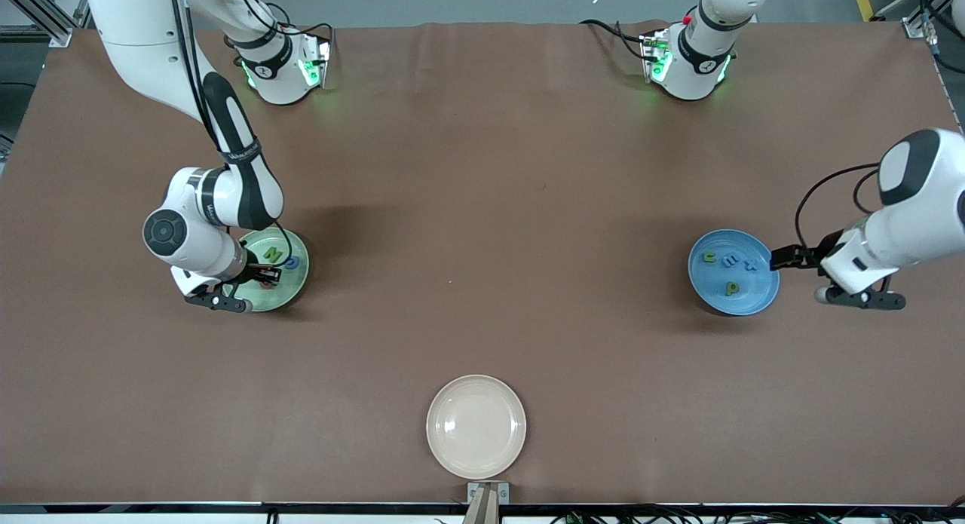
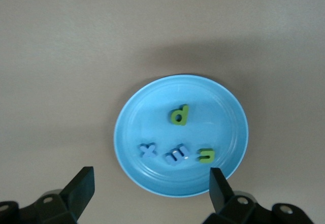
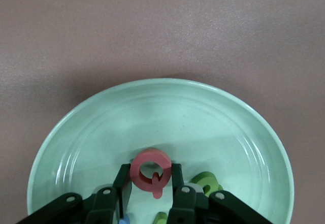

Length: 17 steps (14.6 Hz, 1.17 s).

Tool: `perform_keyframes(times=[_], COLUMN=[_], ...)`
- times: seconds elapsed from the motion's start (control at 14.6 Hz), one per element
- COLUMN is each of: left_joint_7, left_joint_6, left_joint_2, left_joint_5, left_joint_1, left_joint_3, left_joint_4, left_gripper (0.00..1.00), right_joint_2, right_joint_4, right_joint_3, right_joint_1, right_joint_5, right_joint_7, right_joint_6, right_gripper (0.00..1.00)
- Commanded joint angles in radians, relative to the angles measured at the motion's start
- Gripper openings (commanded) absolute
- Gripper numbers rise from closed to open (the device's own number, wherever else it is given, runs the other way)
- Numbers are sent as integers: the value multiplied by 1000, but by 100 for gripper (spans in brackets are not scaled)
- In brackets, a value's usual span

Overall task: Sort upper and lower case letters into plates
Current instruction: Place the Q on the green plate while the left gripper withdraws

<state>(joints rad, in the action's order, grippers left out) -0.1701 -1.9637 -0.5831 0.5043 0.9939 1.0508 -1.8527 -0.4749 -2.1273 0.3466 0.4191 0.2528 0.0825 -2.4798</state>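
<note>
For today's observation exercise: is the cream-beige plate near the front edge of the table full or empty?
Empty. The cream-beige plate shows only its bare inside in the front view; no letter lies in it.

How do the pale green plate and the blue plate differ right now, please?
The pale green plate sits toward the right arm's end; the blue plate toward the left arm's. The right pincer, over the green plate, is shut on a red letter; the left pincer is open, empty. Both plates are round and shallow.
</note>
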Motion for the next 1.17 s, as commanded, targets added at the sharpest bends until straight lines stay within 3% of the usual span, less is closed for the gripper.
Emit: perform_keyframes(times=[0.0,0.21,0.55,0.76,1.1], left_joint_7=[91,205,238,239,241], left_joint_6=[16,16,20,22,61], left_joint_2=[182,296,420,479,543], left_joint_5=[-188,-392,-498,-529,-530], left_joint_1=[-251,-504,-792,-900,-998], left_joint_3=[-254,-562,-885,-1009,-1123], left_joint_4=[35,35,26,23,24], left_gripper=[99,99,99,99,99], right_joint_2=[2,18,38,50,47], right_joint_4=[12,61,217,341,599], right_joint_3=[-3,0,28,72,173], right_joint_1=[-2,-8,-19,-22,-23], right_joint_5=[19,19,-3,-35,-75], right_joint_7=[-12,-13,-20,-73,-197], right_joint_6=[5,95,367,549,829], right_gripper=[96,100,100,100,100])
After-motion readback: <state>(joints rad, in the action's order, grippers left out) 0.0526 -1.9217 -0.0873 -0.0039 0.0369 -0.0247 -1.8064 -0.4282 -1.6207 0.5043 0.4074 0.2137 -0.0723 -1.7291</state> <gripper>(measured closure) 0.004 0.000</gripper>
